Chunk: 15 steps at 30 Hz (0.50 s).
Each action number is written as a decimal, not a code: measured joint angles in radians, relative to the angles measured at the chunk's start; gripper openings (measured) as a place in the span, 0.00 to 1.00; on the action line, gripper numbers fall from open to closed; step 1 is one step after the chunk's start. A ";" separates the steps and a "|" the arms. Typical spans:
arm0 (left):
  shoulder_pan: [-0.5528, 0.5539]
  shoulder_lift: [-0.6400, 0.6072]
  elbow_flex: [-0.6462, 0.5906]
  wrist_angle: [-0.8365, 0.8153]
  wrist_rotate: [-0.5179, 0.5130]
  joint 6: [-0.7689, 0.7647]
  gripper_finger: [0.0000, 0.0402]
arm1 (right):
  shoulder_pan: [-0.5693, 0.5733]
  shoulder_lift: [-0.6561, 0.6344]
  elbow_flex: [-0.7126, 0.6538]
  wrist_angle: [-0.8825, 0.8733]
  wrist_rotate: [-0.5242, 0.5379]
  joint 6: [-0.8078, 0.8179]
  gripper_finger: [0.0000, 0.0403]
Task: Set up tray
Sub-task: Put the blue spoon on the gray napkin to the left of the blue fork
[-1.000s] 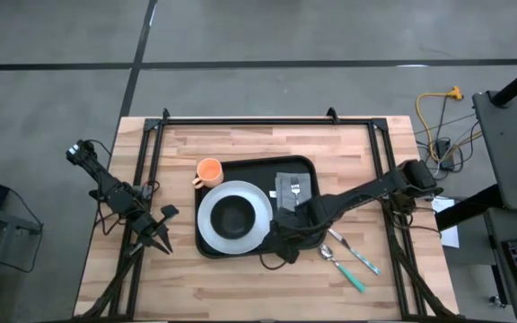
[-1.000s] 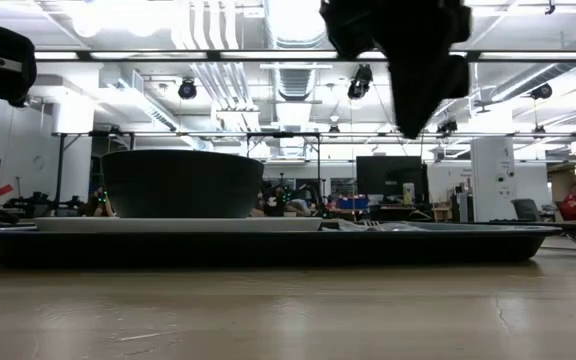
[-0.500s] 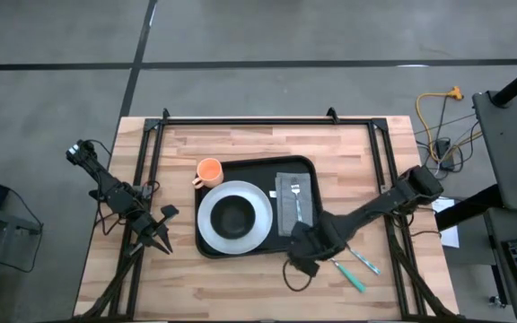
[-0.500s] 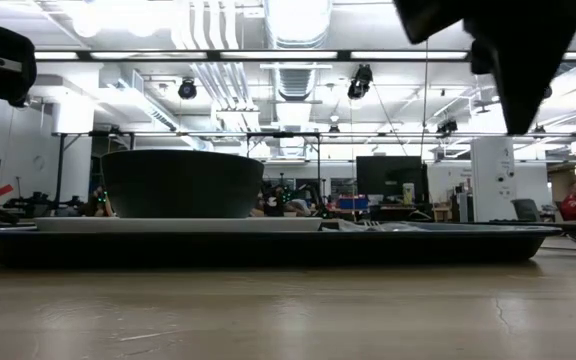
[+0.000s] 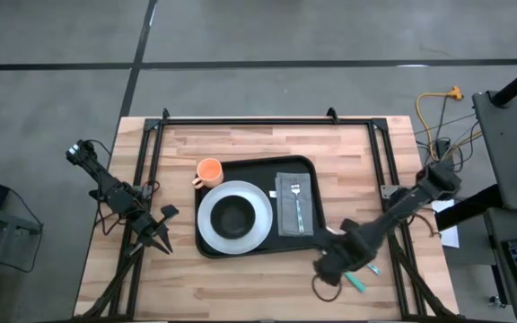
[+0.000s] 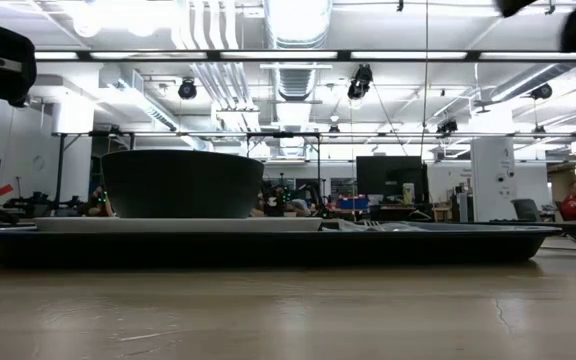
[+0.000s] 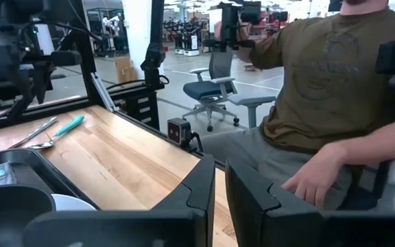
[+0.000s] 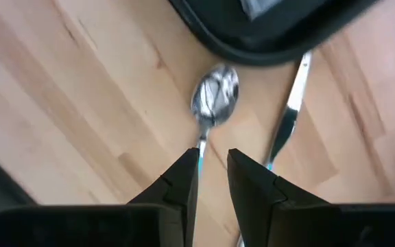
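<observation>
The black tray [image 5: 260, 170] lies mid-table and fills the low view [image 6: 268, 246]. On it a white plate [image 5: 257, 215] carries a dark bowl [image 5: 233, 217] [image 6: 181, 183], and a fork [image 5: 297, 205] lies on a grey napkin [image 5: 287, 215]. My right gripper [image 5: 328, 272] [image 8: 213, 171] hovers, open by a narrow gap, over a spoon [image 8: 214, 96] and a teal-handled knife [image 8: 290, 116] [image 5: 359, 282], both flat on the wood just off the tray's near right corner [image 8: 273, 41]. My left gripper [image 5: 162, 242] [image 7: 219, 185] waits shut at the table's left.
An orange cup [image 5: 208, 170] stands in the tray's far left corner. A seated person in an olive shirt [image 7: 321, 75] shows beyond the table in the left wrist view. Bare wood lies along the near edge [image 5: 240, 287] and right of the tray.
My right gripper has moved from above the napkin on the tray toward the table's near right, over the spoon and knife, and has slid almost out of the low view. The fork, earlier partly hidden under the gripper, now shows lying on the napkin.
</observation>
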 joint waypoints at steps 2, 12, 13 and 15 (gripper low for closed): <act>0.000 0.000 0.000 0.000 0.000 0.000 0.05 | 0.029 -0.038 -0.043 0.029 0.005 0.052 0.17; 0.000 0.000 0.000 0.000 0.000 0.000 0.05 | 0.113 -0.147 -0.243 0.156 -0.049 0.301 0.17; 0.000 0.000 0.000 0.000 0.000 0.000 0.05 | 0.118 -0.153 -0.256 0.157 -0.050 0.313 0.17; 0.000 0.000 0.000 0.000 0.000 0.000 0.05 | 0.125 -0.157 -0.283 0.154 -0.054 0.333 0.17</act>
